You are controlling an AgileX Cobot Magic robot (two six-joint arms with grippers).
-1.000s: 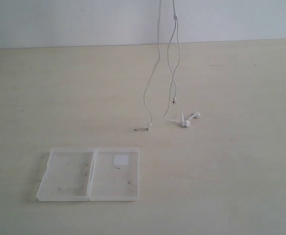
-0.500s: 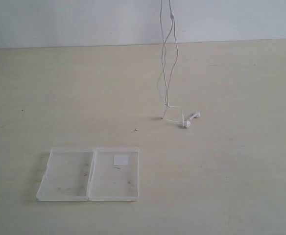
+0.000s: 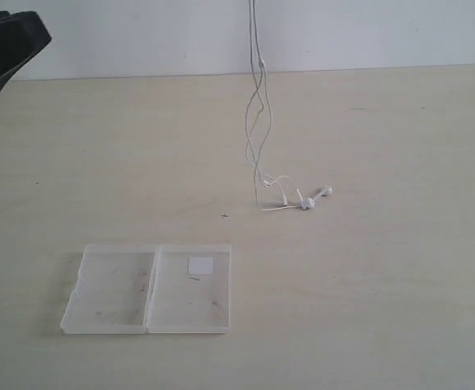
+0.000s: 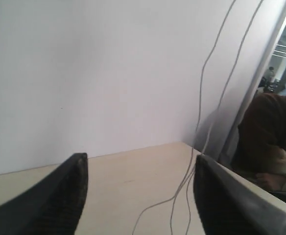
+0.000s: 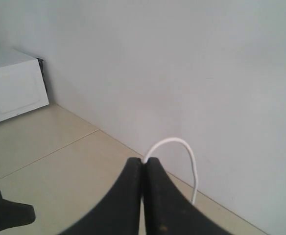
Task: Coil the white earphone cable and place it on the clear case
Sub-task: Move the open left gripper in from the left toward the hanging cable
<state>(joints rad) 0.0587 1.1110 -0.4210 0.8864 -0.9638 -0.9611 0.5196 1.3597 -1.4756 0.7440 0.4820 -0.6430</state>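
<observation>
The white earphone cable [image 3: 258, 122] hangs in doubled strands from above the exterior view's top edge down to the table. Its lower loops and two earbuds [image 3: 307, 202] rest on the table behind and to the right of the clear case [image 3: 148, 288], which lies open and flat near the front left. My right gripper [image 5: 144, 160], out of the exterior view, is shut on the cable [image 5: 182, 143], which arches out of its tips. My left gripper [image 4: 139, 159] is open with nothing between its fingers; the cable strands [image 4: 202, 98] pass close to one finger [image 4: 231, 205]. Part of the left gripper [image 3: 6, 45] shows at the top left.
The beige table [image 3: 384, 284] ends at a white wall [image 3: 124, 32] behind. A seated person [image 4: 275, 137] is beyond the table's corner. A white appliance [image 5: 13, 83] stands at the table's far end in the right wrist view.
The hanging cable has shifted left and its spread strands have drawn together, the plug end leaving its spot on the table. The left gripper has come into view at the top left.
</observation>
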